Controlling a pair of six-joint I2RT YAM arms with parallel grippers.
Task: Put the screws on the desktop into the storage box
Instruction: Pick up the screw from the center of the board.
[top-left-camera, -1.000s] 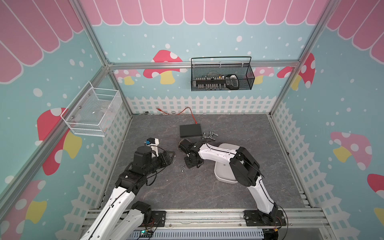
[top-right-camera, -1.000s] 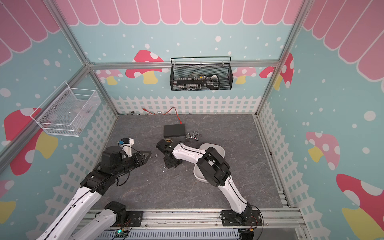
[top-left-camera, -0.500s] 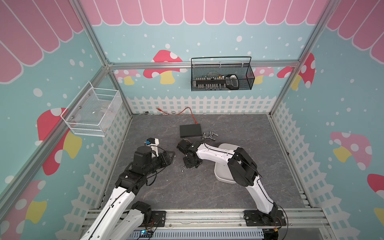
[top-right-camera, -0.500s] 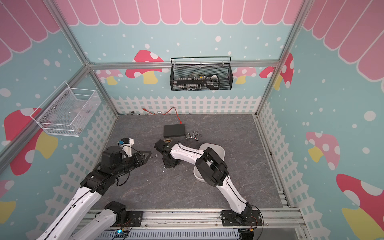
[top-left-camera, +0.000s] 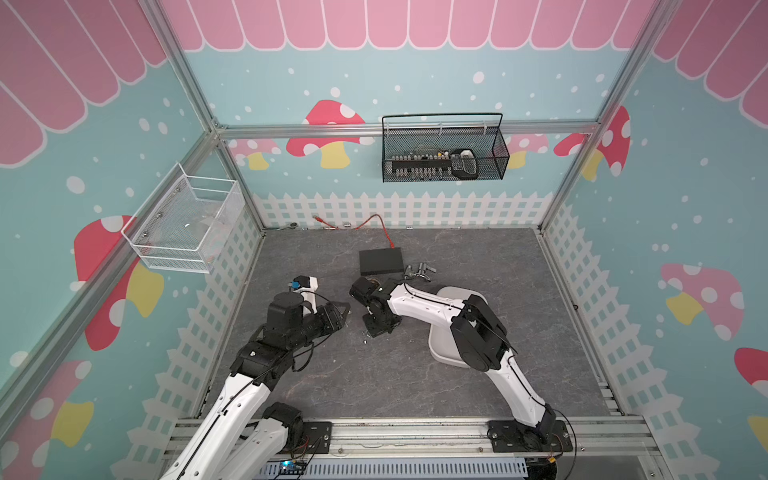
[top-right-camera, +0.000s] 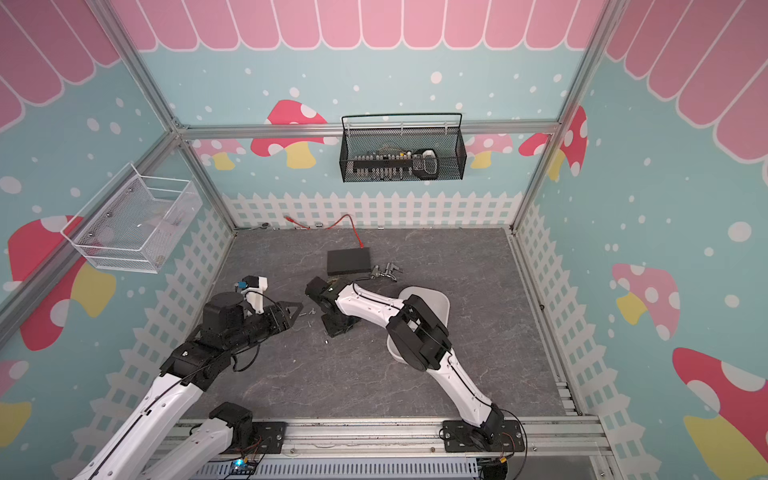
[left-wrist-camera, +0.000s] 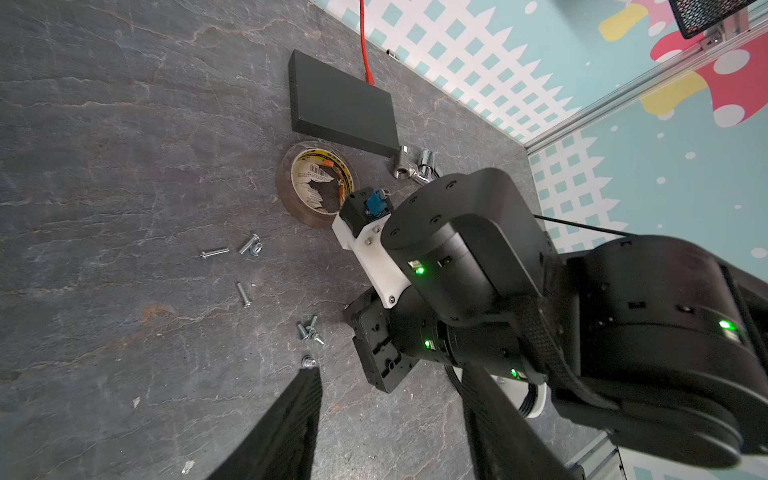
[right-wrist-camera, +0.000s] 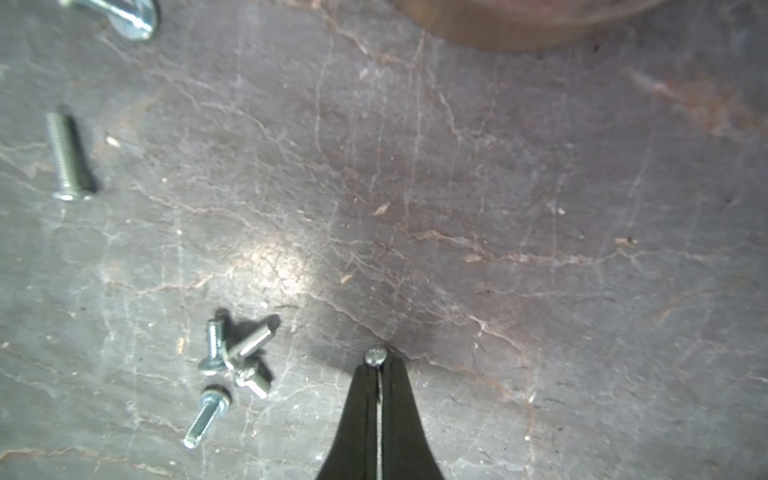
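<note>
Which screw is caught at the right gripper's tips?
The lone screw whose head pokes out between the right gripper's closed tips; the other screws lie loose on the desktop, apart from it.

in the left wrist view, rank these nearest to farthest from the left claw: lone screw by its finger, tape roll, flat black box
From the left claw:
1. lone screw, just off one fingertip.
2. tape roll, farther out, lying flat.
3. flat black box, farthest, just behind the tape roll.
</note>
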